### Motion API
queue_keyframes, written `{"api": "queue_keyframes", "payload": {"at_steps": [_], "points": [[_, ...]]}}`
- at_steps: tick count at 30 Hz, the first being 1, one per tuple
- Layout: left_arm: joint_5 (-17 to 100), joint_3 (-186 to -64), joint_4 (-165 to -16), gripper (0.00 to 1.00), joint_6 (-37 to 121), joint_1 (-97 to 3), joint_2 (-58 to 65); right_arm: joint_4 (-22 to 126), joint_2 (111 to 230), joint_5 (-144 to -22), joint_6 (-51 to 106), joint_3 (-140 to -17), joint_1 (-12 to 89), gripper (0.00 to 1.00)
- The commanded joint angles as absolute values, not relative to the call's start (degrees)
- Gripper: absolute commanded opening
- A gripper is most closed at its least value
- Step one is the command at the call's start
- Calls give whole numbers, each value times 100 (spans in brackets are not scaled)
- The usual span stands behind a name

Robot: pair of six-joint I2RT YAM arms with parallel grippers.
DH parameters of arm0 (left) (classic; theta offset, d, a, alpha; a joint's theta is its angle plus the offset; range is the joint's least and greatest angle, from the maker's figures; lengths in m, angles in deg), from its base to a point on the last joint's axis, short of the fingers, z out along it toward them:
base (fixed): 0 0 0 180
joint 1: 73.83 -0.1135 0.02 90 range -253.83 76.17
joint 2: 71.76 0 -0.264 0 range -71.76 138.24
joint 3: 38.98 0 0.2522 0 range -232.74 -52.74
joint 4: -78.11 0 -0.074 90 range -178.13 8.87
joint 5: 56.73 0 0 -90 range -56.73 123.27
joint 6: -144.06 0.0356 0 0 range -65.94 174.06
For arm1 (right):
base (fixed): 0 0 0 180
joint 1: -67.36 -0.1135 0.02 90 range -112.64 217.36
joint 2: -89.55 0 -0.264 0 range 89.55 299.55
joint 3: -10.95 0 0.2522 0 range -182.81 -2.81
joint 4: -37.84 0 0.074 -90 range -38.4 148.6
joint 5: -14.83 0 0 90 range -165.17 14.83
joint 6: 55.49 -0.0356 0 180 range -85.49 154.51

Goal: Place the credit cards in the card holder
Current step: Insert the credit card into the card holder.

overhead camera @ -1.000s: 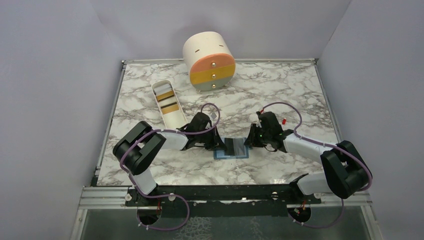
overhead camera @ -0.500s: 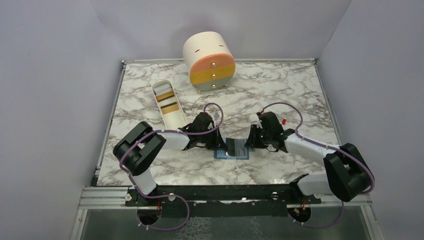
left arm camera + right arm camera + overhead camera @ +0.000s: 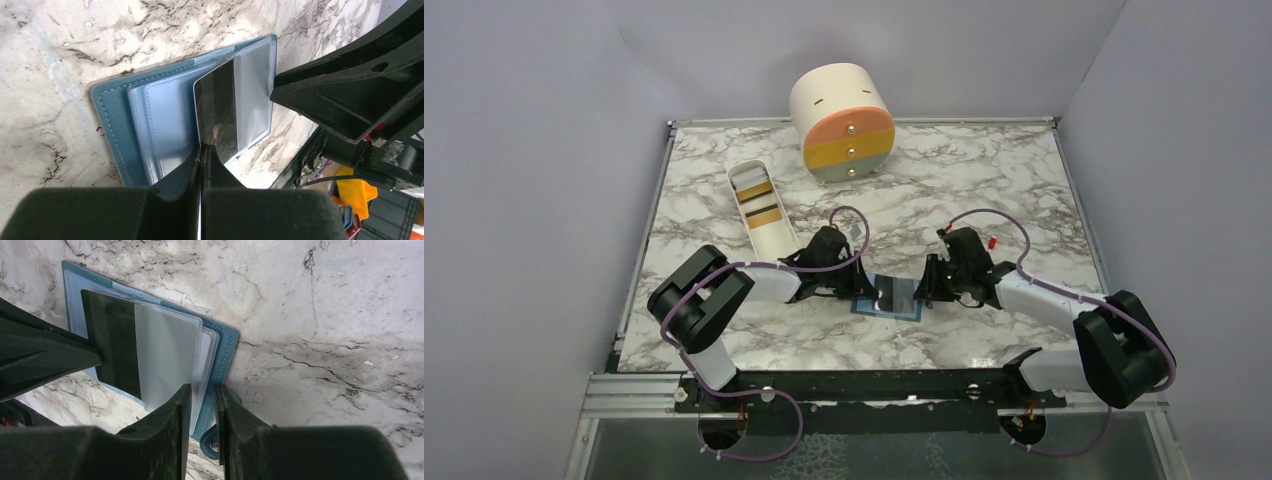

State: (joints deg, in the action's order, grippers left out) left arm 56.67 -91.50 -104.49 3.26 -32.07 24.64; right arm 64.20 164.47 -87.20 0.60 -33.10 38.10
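Observation:
The blue card holder lies open on the marble table between my two grippers; it also shows in the left wrist view and in the right wrist view. My left gripper is shut on a dark credit card. It holds the card partly inside the holder's frosted pocket. My right gripper is nearly shut, with the holder's right edge in the narrow gap. More credit cards lie in the white tray.
The long white tray stands at the left behind my left arm. A cream cylinder with orange, yellow and grey drawers stands at the back. The holder's snap tab sticks out beside my right fingers.
My left gripper has stayed in place with the card. My right gripper has shifted slightly nearer on the holder's right edge.

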Motion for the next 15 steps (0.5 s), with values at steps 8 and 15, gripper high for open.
{"api": "queue_keyframes", "payload": {"at_steps": [8, 15], "points": [[5302, -8790, -10656, 0, 360, -3199, 2384, 6389, 16557, -8658, -82, -3119, 3774, 19], [5985, -8678, -10755, 0, 222, -3176, 2337, 6427, 16526, -8560, -108, -3164, 3778, 19]]}}
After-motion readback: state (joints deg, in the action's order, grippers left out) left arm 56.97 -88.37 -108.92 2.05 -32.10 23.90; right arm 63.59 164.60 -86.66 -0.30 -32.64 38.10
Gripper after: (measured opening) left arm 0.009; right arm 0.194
